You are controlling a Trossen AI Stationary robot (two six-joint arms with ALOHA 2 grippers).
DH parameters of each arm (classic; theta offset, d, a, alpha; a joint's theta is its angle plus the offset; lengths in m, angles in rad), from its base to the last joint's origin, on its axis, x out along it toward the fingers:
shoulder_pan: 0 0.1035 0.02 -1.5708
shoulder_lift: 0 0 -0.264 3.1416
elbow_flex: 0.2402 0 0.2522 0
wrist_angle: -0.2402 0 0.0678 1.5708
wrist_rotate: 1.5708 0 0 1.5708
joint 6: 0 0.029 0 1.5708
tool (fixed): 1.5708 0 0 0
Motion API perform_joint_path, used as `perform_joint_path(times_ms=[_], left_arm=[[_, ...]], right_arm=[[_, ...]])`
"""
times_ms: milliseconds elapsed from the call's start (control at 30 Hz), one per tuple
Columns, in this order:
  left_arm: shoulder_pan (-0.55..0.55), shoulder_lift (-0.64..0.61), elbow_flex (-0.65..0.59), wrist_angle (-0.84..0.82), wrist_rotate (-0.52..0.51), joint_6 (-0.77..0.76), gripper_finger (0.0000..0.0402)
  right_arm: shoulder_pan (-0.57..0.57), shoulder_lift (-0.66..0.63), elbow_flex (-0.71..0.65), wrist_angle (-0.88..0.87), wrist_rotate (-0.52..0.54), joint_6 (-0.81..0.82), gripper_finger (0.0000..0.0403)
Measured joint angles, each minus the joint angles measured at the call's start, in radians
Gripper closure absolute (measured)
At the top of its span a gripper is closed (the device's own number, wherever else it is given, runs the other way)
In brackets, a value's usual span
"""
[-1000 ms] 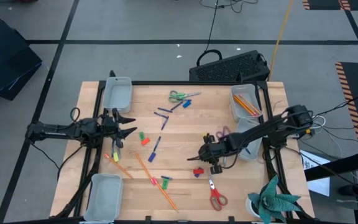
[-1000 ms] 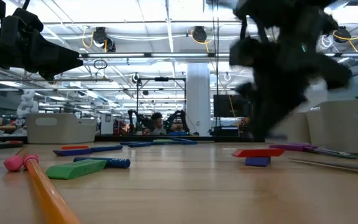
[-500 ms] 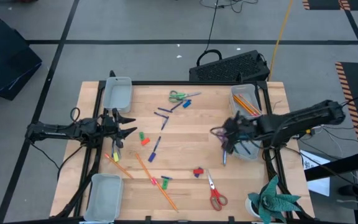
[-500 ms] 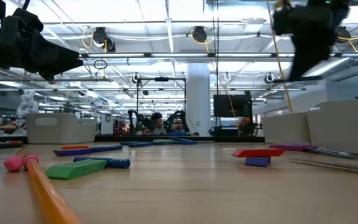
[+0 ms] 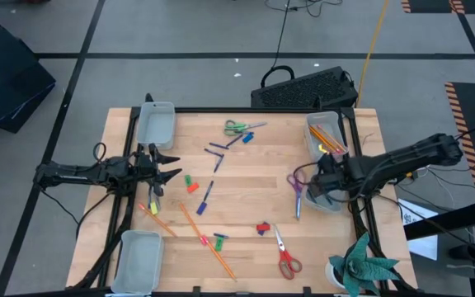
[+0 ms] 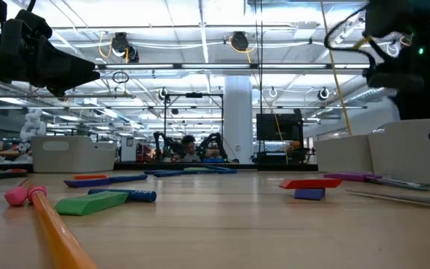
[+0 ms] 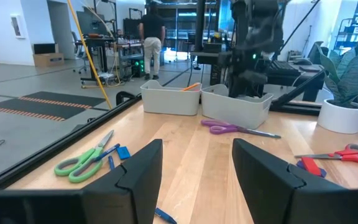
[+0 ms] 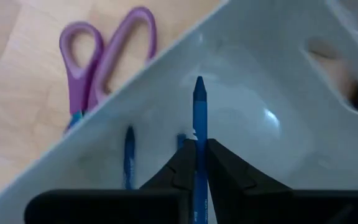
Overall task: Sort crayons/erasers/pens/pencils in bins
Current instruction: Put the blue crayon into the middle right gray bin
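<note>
So, big wooden counter (image 5: 246,186) seen from above, with four pale bins (image 5: 156,124) parked at its corners: one far left, one near left (image 5: 137,260), two side by side on the right. Far-right bin (image 5: 326,136) holding orange pencils (image 5: 323,138). Right hand (image 5: 318,181) hovering over the other right-side bin (image 8: 241,118), pinching a blue crayon (image 8: 199,134) between pressed-together fingers, tip pointing down into the bin; two more blue sticks already lying inside. Purple scissors (image 5: 295,185) just beside that bin on the wood.

Left hand (image 5: 165,167) waiting at the left edge of the counter, fingers spread wide, holding nothing.

Rest of the stuff scattered mid-counter: green scissors (image 5: 239,127) near the far edge, red scissors (image 5: 285,259) near the front, long orange pencils (image 5: 207,240) lying diagonally front-left, dark blue crayons (image 5: 205,198) around the centre, stubby erasers (image 5: 190,184) in red and green left of centre, red piece (image 5: 262,228) just left of the red scissors.

Potted plant (image 5: 361,266) at the front right corner.
</note>
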Motion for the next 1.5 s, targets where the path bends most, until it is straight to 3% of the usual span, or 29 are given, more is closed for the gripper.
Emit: perform_joint_path(times_ms=[100, 200, 400, 533, 700, 833, 1000, 1167, 1500], left_arm=[[0.000, 0.000, 0.000, 0.000, 0.000, 0.000, 0.0204], [0.000, 0.000, 0.000, 0.000, 0.000, 0.000, 0.0204], [0.000, 0.000, 0.000, 0.000, 0.000, 0.000, 0.0204], [0.000, 0.000, 0.000, 0.000, 0.000, 0.000, 0.0204], [0.000, 0.000, 0.000, 0.000, 0.000, 0.000, 0.0204], [0.000, 0.000, 0.000, 0.000, 0.000, 0.000, 0.0204], [0.000, 0.000, 0.000, 0.000, 0.000, 0.000, 0.0204], [0.000, 0.000, 0.000, 0.000, 0.000, 0.000, 0.0204], [0.000, 0.000, 0.000, 0.000, 0.000, 0.000, 0.0204]], right_arm=[[-0.001, 0.008, -0.076, 0.119, -0.073, -0.017, 0.0368], [-0.007, 0.007, -0.106, 0.183, -0.125, -0.037, 0.0330], [-0.079, 0.003, -0.014, 0.074, -0.141, -0.069, 0.0261], [-0.102, 0.039, 0.160, 0.054, -0.047, -0.190, 0.0269], [-0.107, 0.192, 0.394, 0.165, 0.044, -0.497, 0.0294], [-0.123, 0.346, 0.508, 0.326, 0.008, -0.739, 0.0304], [-0.130, 0.488, 0.526, 0.638, -0.120, -0.962, 0.0304], [-0.037, 0.629, 0.526, 0.909, -0.166, -1.157, 0.0310], [0.210, 0.919, 0.745, 0.958, -0.034, -1.180, 0.0316]])
